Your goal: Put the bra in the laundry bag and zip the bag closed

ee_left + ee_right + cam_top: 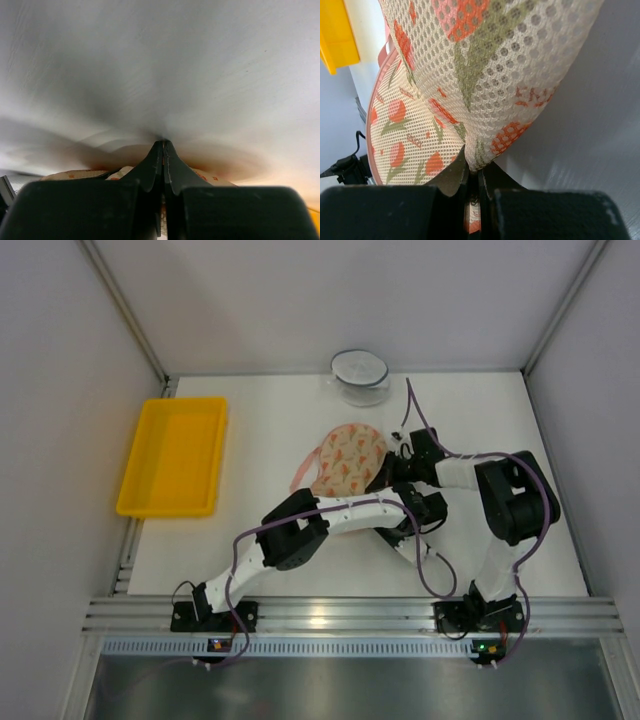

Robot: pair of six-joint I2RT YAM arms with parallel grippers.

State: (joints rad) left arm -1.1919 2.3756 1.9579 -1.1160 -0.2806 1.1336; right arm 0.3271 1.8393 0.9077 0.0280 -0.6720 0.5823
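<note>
The laundry bag [347, 460], a cream mesh pouch with pink-orange print and pink zip edging, lies at the table's middle, its halves together. My right gripper [388, 472] is at its right edge and is shut on a fold of the mesh [480, 150]; the bag [470, 65] fills the right wrist view. My left gripper [164, 142] [405, 523] is shut, tips against the white table, with a thin strip of printed fabric between the fingers and bag fabric [67, 174] on both sides. In the top view it sits under its own arm. The bra is not in view.
A yellow plastic tray [175, 455] stands at the left edge of the table and shows in the right wrist view [335, 35]. A clear round bowl [360, 375] stands at the back middle. Grey walls close in both sides.
</note>
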